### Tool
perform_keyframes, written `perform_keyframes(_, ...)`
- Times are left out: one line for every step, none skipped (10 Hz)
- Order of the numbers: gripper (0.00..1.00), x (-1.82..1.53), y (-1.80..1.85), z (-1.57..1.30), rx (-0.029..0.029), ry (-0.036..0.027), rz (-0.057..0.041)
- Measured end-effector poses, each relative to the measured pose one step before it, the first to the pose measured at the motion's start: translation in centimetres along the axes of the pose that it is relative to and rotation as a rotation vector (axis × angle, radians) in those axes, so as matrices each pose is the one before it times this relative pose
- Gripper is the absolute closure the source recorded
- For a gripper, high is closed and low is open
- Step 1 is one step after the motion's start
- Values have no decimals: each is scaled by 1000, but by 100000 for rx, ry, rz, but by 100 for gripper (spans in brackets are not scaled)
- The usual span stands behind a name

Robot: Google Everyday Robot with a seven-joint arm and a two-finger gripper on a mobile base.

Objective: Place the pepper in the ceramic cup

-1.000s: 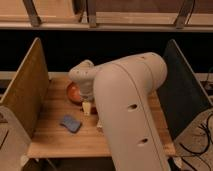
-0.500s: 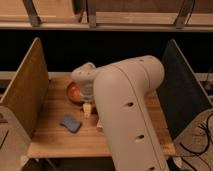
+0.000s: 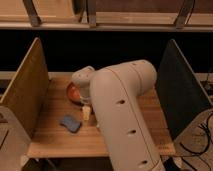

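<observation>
My white arm (image 3: 122, 105) fills the middle of the view, and its wrist (image 3: 83, 80) reaches down at the right side of the wide orange-red bowl (image 3: 73, 93). The gripper sits under that wrist, at the bowl's near right edge, mostly hidden by the arm. A small pale upright finger of the gripper shows above the wooden table just in front of the bowl and beside the arm. The pepper is not visible; the arm may hide it.
A blue-grey flat object (image 3: 70, 123) lies on the wooden table (image 3: 55, 140) to the front left of the gripper. A wooden panel (image 3: 25, 90) walls the left side and a dark panel (image 3: 182, 92) the right. Dark space and shelving lie behind.
</observation>
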Motion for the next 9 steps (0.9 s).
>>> perform_keyframes(26, -29, -97, 182, -297, 254, -61)
perform_keyframes(38, -27, -97, 287, -475, 359, -185)
perform_keyframes(48, 14, -113, 182, -225, 213, -119)
perform_keyframes(58, -174, -55, 57, -133, -242, -318)
perform_keyframes(66, -44, -57, 22, -169, -429, -34)
perform_keyframes(77, -17, -97, 28, -177, -561, 3)
perform_keyframes(88, -23, -89, 14, -63, -384, -9)
perform_keyframes(95, 6, -69, 16, -20, -309, 47)
perform_keyframes(100, -6, -106, -104, 375, -382, 88)
